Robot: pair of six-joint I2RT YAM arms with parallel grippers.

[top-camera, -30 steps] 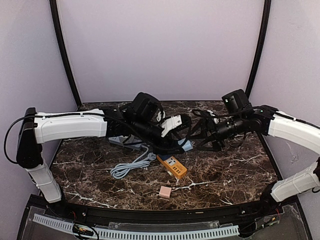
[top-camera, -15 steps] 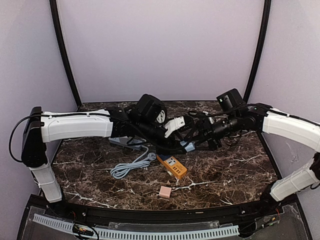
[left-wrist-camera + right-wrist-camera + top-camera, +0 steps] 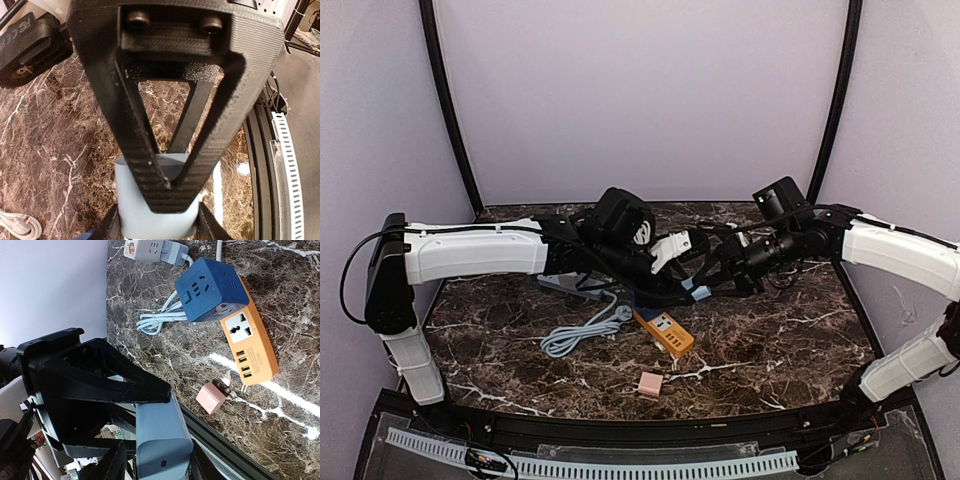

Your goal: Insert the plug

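The pale blue plug (image 3: 162, 440) hangs clear of the bench (image 3: 770, 340), in the air between my two arms; seen from above, it sits to the right of the far end of the orange power strip (image 3: 250, 347); a small slot-shaped port shows on the face turned toward my right wrist camera. My left tool (image 3: 157, 222) is clamped down on it, a finger against each side of the block at the bottom of my left wrist view; the black triangular frame crossing that view in front of the block is a finger of my other arm. My right tool (image 3: 155, 465) has its fingers on either side of the same block, drawn close in; I cannot tell whether they press on it or stand just off it. Below, a dark blue socket cube (image 3: 212, 290) sits on top of the far part of the orange strip; the strip lies flat, a universal socket and a row of small ports on its upper face. A little pink adapter (image 3: 212, 396) lies near the strip on the side toward my bases, apart from it; a pale coiled cable (image 3: 585, 330) lies to the left of the strip; a grey-and-white socket block (image 3: 150, 249) lies farther back, mostly under my left arm in the top view.
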